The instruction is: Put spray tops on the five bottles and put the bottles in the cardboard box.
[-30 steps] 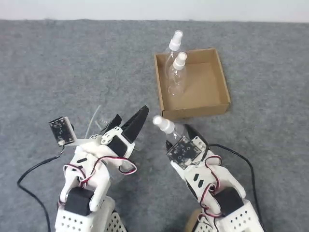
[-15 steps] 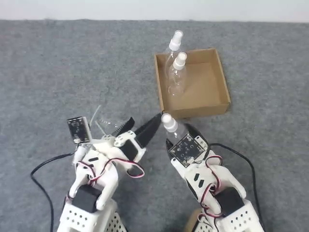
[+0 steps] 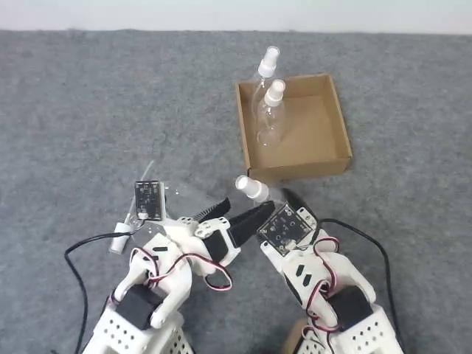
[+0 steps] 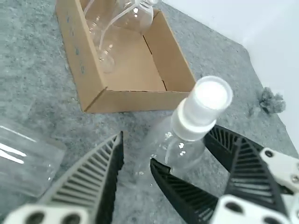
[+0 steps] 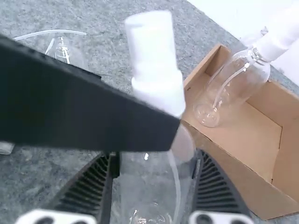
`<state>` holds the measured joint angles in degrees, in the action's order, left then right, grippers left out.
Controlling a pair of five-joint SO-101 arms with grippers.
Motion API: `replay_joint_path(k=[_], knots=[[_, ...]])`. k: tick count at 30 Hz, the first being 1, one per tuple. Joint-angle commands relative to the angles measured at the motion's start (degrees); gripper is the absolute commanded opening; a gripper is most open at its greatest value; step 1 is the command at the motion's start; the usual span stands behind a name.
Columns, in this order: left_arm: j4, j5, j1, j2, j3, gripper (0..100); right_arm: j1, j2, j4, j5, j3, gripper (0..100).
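Observation:
My right gripper [image 3: 279,203] is shut on a clear bottle [image 5: 154,177] with a white spray top [image 3: 251,188], holding it just in front of the cardboard box [image 3: 341,129]. My left gripper [image 3: 249,207] is open. It comes in from the left, and one black finger [image 5: 84,116] lies across the bottle below the spray top. In the left wrist view the bottle [image 4: 175,144] stands by the left gripper [image 4: 136,151], and the right arm's fingers [image 4: 233,149] clasp it from behind. Two capped bottles [image 3: 269,110] lean inside the box.
A bare clear bottle [image 4: 23,158] lies on the grey carpet close to the left arm. A loose spray top [image 3: 119,237] with its tube rests on the carpet at the left. The box's front wall [image 4: 135,100] stands just beyond the held bottle.
The left arm has swung to the right, bringing its open fingers up to the bottle held by the right gripper. The held bottle shifted only slightly. The loose spray top came into view.

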<state>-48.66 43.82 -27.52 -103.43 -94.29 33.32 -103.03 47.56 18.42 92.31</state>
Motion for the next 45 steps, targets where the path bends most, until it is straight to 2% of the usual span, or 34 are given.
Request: replay_joint_path(k=[1,17,23,26,29,35,45], knots=[[-0.2,-0.7,0.4,-1.1,0.9,34,-1.5,-1.0,-0.8,-0.7,-3.3,11.2],[-0.2,-0.2,13.5,-1.1,8.0,34,-1.5,-1.0,-1.1,-0.7,-3.3,11.2],[-0.2,2.5,20.3,-1.1,9.4,34,-1.1,-1.0,-0.7,-0.7,-3.3,11.2],[-0.2,2.5,21.8,-1.1,8.5,34,-1.0,-1.0,-0.7,-4.6,-3.5,11.2],[-0.1,2.4,21.6,-1.1,7.0,34,-0.9,-1.0,-1.3,-9.7,-3.9,11.6],[0.3,2.2,20.8,-1.1,5.4,34,2.9,-1.0,-5.0,-9.8,-3.5,11.2],[-0.2,0.3,9.3,-1.1,2.3,34,5.7,-1.0,-6.8,-9.9,-3.3,11.2]])
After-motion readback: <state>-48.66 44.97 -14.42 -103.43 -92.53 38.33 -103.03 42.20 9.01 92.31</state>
